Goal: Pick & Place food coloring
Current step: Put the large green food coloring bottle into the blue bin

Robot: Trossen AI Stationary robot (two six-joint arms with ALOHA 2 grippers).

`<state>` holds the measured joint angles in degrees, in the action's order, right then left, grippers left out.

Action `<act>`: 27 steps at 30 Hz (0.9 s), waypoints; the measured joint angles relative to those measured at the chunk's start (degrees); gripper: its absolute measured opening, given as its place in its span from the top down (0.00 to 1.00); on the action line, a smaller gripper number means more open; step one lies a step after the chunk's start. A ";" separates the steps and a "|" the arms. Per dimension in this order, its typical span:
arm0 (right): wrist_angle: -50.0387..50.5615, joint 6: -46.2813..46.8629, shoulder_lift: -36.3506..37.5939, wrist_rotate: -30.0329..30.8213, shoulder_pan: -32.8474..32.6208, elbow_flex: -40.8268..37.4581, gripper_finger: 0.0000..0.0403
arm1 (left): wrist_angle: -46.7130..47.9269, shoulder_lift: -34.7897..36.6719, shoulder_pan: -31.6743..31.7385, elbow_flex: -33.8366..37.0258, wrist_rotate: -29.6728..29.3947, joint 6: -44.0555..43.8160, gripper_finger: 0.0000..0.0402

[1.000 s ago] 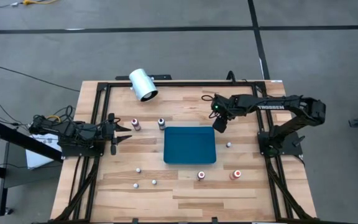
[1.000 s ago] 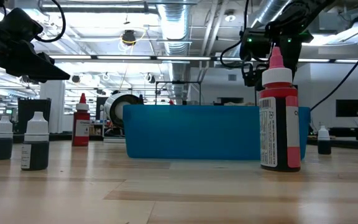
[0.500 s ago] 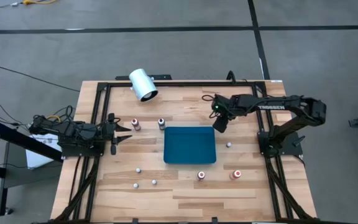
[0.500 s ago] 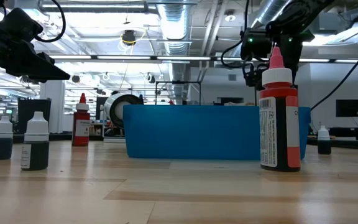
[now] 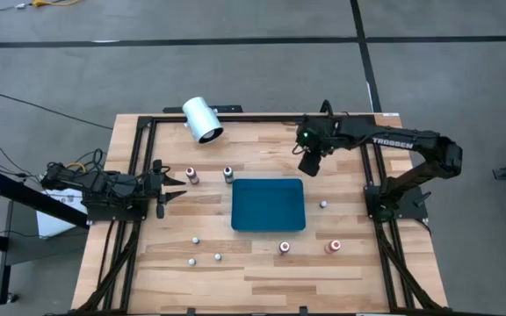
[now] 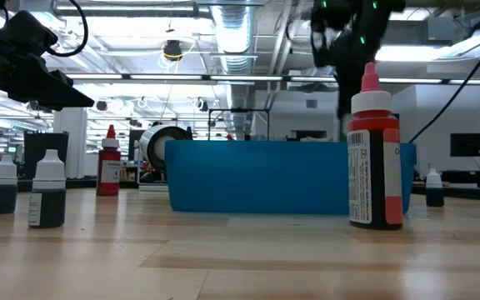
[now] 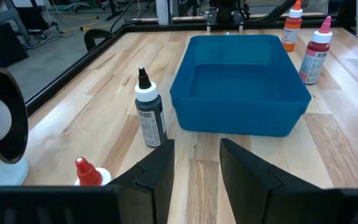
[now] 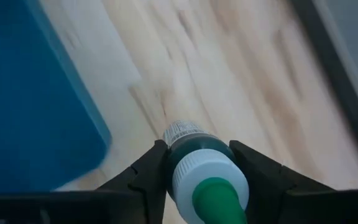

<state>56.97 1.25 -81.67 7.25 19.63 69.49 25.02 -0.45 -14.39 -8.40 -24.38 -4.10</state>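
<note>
My right gripper is shut on a small green food coloring bottle with a white cap and a green tip. In the high view it hangs beyond the far right corner of the blue tray. Other small bottles stand upright on their bases: a red one and a dark one left of the tray, and two near its front. My left gripper stays open at the table's left, touching nothing. My right gripper pinches the green bottle's body just below the white cap, one finger on each side. The fingers come from above, pointing steeply down. The bottle stands upright between them, cap toward the wrist, lifted clear of the table.
A large white cylinder lies at the far left of the table. Three tiny bottles stand near the front left, and one right of the tray. A black frame rims the table.
My right gripper has risen from table height and drawn a little toward the far edge, all in the last half second. The green bottle has gone up with it and is now clear of the wood.
</note>
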 joint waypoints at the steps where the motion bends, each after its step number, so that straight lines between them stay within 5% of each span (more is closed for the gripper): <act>1: 0.15 -0.98 0.00 0.00 -0.41 1.80 0.63 | 0.00 0.00 0.00 0.00 0.00 0.00 0.70; 13: -2.63 -12.19 0.02 -5.72 -8.51 18.35 0.62 | -0.02 0.00 0.00 0.02 0.00 0.00 0.70; 21: -4.30 -13.74 0.02 -5.96 -15.56 20.13 0.67 | 0.00 0.02 0.00 0.00 0.00 0.00 0.70; 27: -5.04 -13.72 -0.08 -5.81 -18.90 20.13 0.61 | -0.02 0.02 0.00 0.01 0.00 -0.07 0.70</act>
<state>51.93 -12.47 -81.75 1.43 0.73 89.62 24.99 -0.43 -14.39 -8.39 -24.38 -4.16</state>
